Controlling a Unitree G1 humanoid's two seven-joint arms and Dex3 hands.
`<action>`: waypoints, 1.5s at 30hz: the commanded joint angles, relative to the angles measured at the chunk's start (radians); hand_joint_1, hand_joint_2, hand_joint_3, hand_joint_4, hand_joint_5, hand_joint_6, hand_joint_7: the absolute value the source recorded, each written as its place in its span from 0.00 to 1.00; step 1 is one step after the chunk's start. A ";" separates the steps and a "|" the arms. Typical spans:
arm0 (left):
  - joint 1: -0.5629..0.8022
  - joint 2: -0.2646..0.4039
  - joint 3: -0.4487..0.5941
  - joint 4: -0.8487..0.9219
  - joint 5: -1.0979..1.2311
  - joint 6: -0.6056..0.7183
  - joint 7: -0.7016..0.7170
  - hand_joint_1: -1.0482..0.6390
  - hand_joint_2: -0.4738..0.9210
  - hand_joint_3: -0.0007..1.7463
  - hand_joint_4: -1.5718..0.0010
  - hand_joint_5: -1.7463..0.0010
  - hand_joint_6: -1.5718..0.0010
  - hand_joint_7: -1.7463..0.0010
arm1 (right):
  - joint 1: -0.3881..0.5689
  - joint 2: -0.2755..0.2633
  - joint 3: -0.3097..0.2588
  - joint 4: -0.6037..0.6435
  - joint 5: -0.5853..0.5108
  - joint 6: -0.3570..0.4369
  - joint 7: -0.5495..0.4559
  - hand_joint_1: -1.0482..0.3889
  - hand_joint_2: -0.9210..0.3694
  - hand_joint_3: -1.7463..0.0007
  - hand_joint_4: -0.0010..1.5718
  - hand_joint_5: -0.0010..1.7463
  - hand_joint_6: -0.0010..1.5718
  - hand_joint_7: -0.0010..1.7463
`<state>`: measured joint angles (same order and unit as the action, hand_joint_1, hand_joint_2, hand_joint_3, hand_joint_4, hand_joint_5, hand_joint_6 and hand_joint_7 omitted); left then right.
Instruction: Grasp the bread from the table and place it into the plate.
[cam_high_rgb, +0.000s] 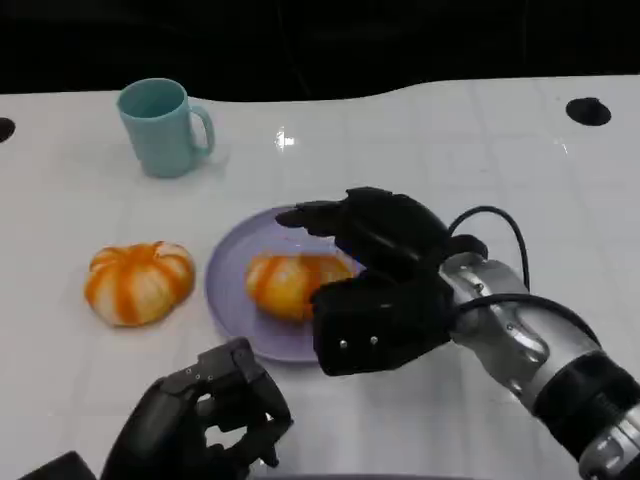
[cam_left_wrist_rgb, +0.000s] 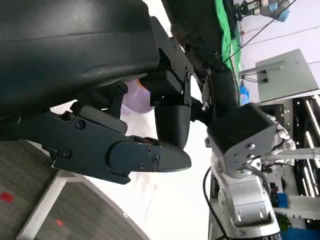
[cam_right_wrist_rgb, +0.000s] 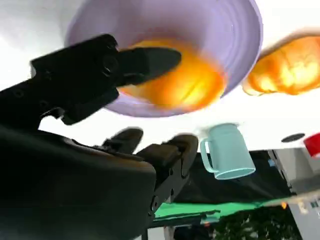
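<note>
An orange-and-white striped bread (cam_high_rgb: 285, 285) lies in the lavender plate (cam_high_rgb: 230, 265) at the middle of the table. My right hand (cam_high_rgb: 385, 280) hovers over the plate's right side, its fingers spread past the bread and its thumb on the near side, not closed on it. In the right wrist view the bread (cam_right_wrist_rgb: 190, 82) sits blurred in the plate (cam_right_wrist_rgb: 200, 25), with my right hand (cam_right_wrist_rgb: 70, 170) apart around it. A second striped bread (cam_high_rgb: 138, 282) rests on the table left of the plate. My left hand (cam_high_rgb: 215, 410) sits low at the near edge, fingers curled in, holding nothing.
A teal mug (cam_high_rgb: 160, 125) stands at the back left, handle to the right. Two dark round holes mark the table at the far left and far right. The left wrist view shows my right forearm (cam_left_wrist_rgb: 240, 150) beyond my left hand (cam_left_wrist_rgb: 100, 100).
</note>
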<state>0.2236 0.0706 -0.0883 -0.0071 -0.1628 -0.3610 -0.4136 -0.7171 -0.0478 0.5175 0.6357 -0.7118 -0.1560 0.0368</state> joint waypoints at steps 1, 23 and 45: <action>0.002 0.009 0.005 -0.003 0.002 -0.003 0.010 0.29 1.00 0.18 0.57 0.00 0.62 0.11 | 0.053 -0.049 -0.003 -0.118 0.021 0.022 0.077 0.18 0.00 0.79 0.01 0.11 0.10 0.00; 0.000 0.010 0.008 -0.029 -0.006 0.033 0.013 0.30 1.00 0.17 0.57 0.00 0.62 0.11 | 0.463 -0.254 -0.207 -0.604 0.157 -0.186 0.004 0.32 0.00 0.89 0.07 0.47 0.27 0.07; 0.000 0.020 0.022 -0.051 -0.005 0.065 0.014 0.31 1.00 0.18 0.57 0.00 0.63 0.10 | 0.769 -0.267 -0.365 -0.659 0.232 -0.408 -0.150 0.65 0.51 0.24 0.46 1.00 0.42 0.80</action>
<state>0.2211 0.0765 -0.0756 -0.0463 -0.1698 -0.3032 -0.4128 0.0242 -0.2902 0.1749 0.0118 -0.4852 -0.5584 -0.1207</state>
